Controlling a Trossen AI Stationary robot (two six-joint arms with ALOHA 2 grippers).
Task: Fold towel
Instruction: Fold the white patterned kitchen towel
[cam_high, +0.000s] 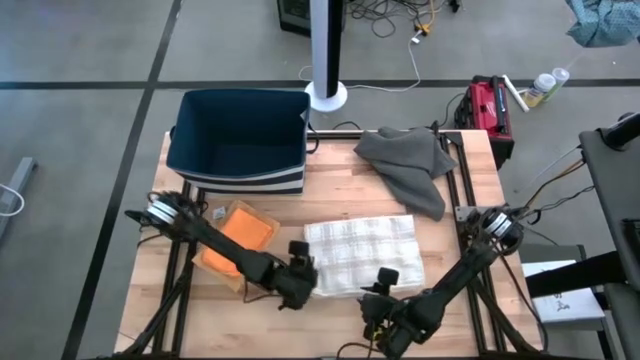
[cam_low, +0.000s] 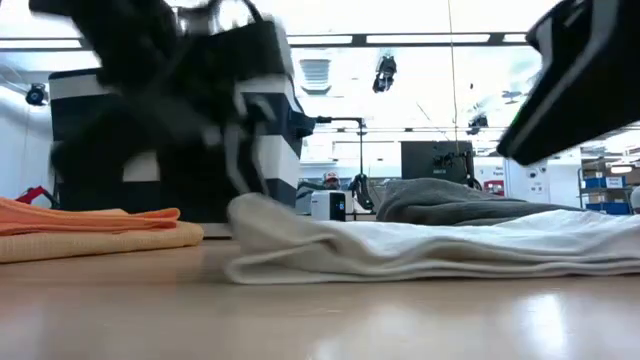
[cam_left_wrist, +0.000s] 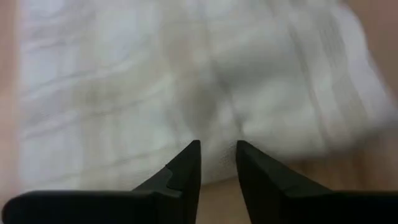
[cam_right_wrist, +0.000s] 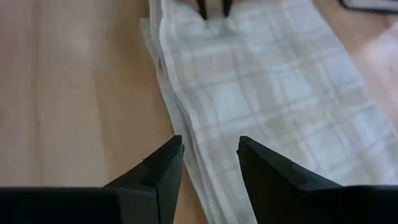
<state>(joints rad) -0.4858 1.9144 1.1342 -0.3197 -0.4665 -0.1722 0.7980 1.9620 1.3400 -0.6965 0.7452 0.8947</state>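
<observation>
A white checked towel (cam_high: 362, 255) lies folded in several layers on the wooden table's middle; the low view shows its rounded fold (cam_low: 250, 245) at the left. My left gripper (cam_high: 300, 272) hovers over the towel's near left corner, open by a narrow gap (cam_left_wrist: 217, 163), with nothing between its fingers. My right gripper (cam_high: 385, 290) hovers above the towel's near edge, open (cam_right_wrist: 210, 163). The towel's layered edge (cam_right_wrist: 186, 134) shows beyond its fingertips. Both grippers point slantwise down toward each other.
An orange cloth (cam_high: 240, 240) lies folded left of the towel. A crumpled grey cloth (cam_high: 410, 165) lies at the far right. A dark blue bin with a striped wall (cam_high: 240, 140) stands at the far left. Bare wood (cam_high: 330, 330) runs along the near edge.
</observation>
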